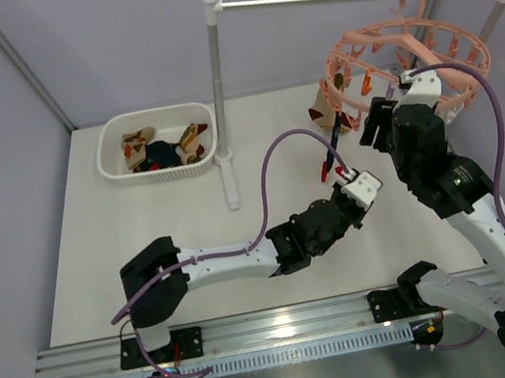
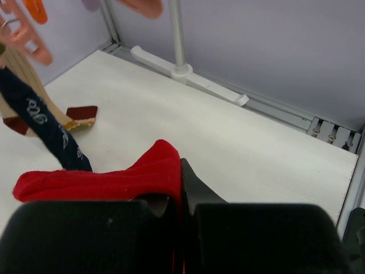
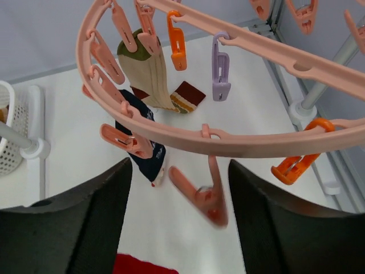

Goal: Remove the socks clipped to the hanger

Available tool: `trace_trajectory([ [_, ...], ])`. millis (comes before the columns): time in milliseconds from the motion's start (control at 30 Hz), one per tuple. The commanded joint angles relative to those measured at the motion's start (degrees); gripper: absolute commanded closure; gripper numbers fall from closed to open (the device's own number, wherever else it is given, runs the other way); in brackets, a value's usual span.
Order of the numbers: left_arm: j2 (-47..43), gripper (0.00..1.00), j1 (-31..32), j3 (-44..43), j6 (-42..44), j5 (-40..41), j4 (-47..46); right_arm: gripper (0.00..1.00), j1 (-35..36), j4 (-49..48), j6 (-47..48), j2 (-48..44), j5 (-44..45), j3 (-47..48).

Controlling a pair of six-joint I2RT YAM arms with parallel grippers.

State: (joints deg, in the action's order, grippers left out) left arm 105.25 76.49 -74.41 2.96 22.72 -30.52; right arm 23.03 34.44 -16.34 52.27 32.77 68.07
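left gripper pinching ribbed red sock | right gripper spread near salmon-pink ring hanger

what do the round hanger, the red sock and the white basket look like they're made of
The hanger looks like smooth salmon-pink plastic, moulded with slots along its ring. The red sock is a soft, matte ribbed knit that lies limp and folded. The basket is probably white plastic with a perforated wall, but it is too small to be sure.

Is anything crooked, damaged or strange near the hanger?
Nothing looks damaged. One pink peg, between the fingers of the open right gripper, hangs slanted and blurred, unlike the other pegs on the hanger.
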Motion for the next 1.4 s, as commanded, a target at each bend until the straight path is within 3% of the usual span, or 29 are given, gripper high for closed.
trace_trajectory([
  [0, -1.0, 1.0, -3.1, 3.0, -5.0, 0.1, -0.6, 0.27, 0.3, -2.3, 0.8, -2.8, -0.5, -1.5],
  [333, -12.9, 1.0, -12.9, 15.5, -14.1, -0.8, -0.1, 0.05, 0.3, -5.2, -0.4, -9.3, -4.3, -10.2],
  [500, -21.4, 1.0, -21.1, 20.4, -19.5, -4.1, 4.8, 0.0, 0.3, -7.7, -0.6, -10.3, -7.5, -15.8],
  [700, -30.4, 1.0, -28.4, 22.2, -19.6, -5.0, 12.4, 0.0, 0.2, -11.7, -1.0, -9.9, -10.8, -22.8],
  [833, -34.3, 1.0, -40.4, 20.9, -23.9, -11.5, 16.9, 0.0, -0.4, -13.6, -2.0, -10.3, -11.7, -26.6],
  [1000, -33.0, 1.0, -48.4, 17.9, -24.0, -12.7, 19.1, 0.0, -2.1, -15.7, -1.8, -11.5, -12.8, -30.2],
  [1167, -24.2, 1.0, -54.9, 10.1, -24.2, -13.8, 19.5, 0.0, -4.1, -15.3, -1.2, -13.0, -14.4, -30.7],
  [1367, -12.5, 1.0, -55.8, -0.4, -21.8, -11.4, 14.7, 0.0, -6.1, -14.8, -0.1, -15.9, -15.6, -31.2],
])
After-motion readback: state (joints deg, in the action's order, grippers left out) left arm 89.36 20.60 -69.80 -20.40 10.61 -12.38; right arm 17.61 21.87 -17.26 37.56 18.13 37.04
